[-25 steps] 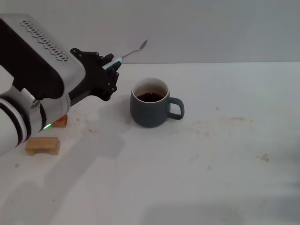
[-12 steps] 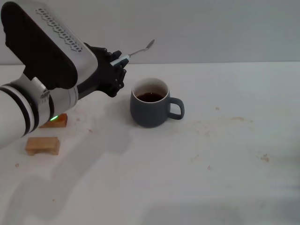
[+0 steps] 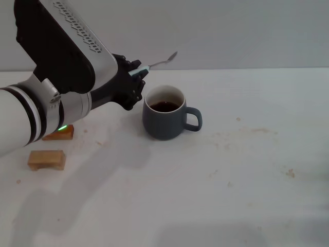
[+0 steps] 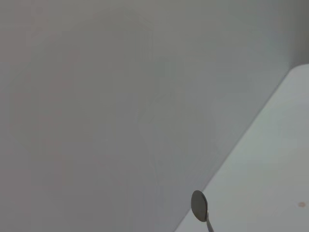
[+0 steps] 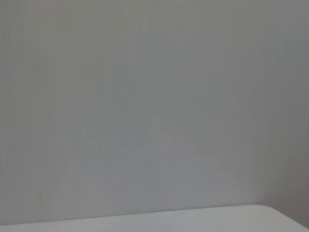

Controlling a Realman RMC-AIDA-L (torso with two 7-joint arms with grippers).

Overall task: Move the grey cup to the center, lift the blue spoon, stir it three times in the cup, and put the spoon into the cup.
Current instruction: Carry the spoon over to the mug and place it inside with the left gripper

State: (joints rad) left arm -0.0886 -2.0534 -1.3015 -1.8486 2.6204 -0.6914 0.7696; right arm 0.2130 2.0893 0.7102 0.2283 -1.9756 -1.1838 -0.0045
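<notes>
The grey cup (image 3: 165, 118) stands upright near the middle of the white table, handle to the right, with dark brown liquid inside. My left gripper (image 3: 134, 73) is shut on the pale blue handle of the blue spoon (image 3: 159, 63) and holds it in the air just left of and above the cup's rim. The spoon's metal bowl points up and to the right, above the far side of the cup. The bowl also shows in the left wrist view (image 4: 199, 206). My right gripper is out of view.
Two tan wooden blocks lie at the left of the table, one nearer (image 3: 47, 159) and one (image 3: 60, 133) partly under my left arm. Faint brown stains (image 3: 257, 131) mark the table right of the cup. The grey wall stands behind the table.
My left arm has moved to the right with the spoon, bringing it closer to the cup. The cup has not moved.
</notes>
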